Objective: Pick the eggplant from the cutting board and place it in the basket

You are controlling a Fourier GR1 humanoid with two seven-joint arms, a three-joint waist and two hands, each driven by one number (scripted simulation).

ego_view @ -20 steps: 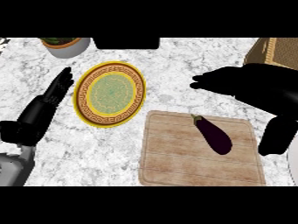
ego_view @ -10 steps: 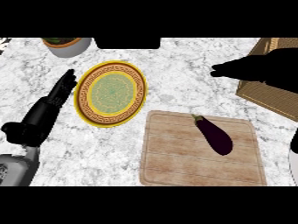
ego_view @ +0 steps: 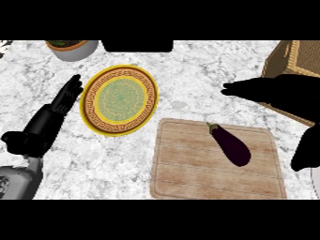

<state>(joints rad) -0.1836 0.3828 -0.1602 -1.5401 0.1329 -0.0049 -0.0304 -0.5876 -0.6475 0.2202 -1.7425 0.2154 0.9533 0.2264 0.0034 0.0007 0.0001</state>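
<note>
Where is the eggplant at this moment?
In the head view the eggplant lies on the cutting board's upper right part, below the right hand and right of the plate.

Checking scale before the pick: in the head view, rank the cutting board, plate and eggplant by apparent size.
1. cutting board, largest
2. plate, clearly smaller in area
3. eggplant, smallest, lying on the board

All three rest at counter level, so nearness to the camera hardly skews the order.
</note>
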